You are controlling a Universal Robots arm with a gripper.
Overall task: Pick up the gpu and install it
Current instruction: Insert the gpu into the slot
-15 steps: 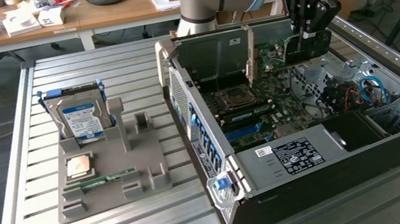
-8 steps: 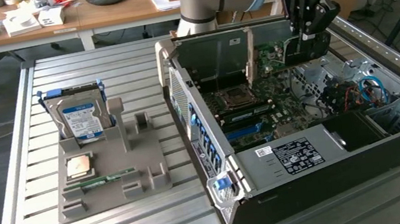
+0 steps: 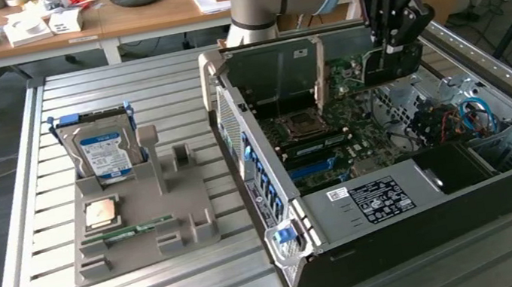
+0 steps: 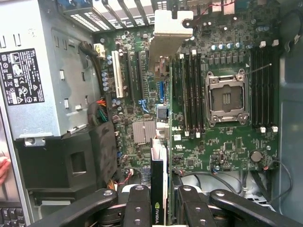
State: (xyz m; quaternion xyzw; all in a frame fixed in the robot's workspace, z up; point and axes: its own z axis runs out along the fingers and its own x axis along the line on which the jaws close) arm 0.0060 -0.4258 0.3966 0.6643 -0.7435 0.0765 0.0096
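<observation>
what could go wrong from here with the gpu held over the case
1. The gpu hangs in the gripper over the motherboard. If it is lowered off its slot, its edge may strike the small heatsink or the memory slots.
2. Its bracket may catch on the case wall and tilt the card.

Hard drive (image 3: 105,152) upright in grey holder (image 3: 189,208) — alongside, perhaps a processor chip (image 3: 102,212)

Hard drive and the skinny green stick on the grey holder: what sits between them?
A square silvery chip lies flat between the hard drive and the green stick on the grey holder, in the exterior view.
</observation>
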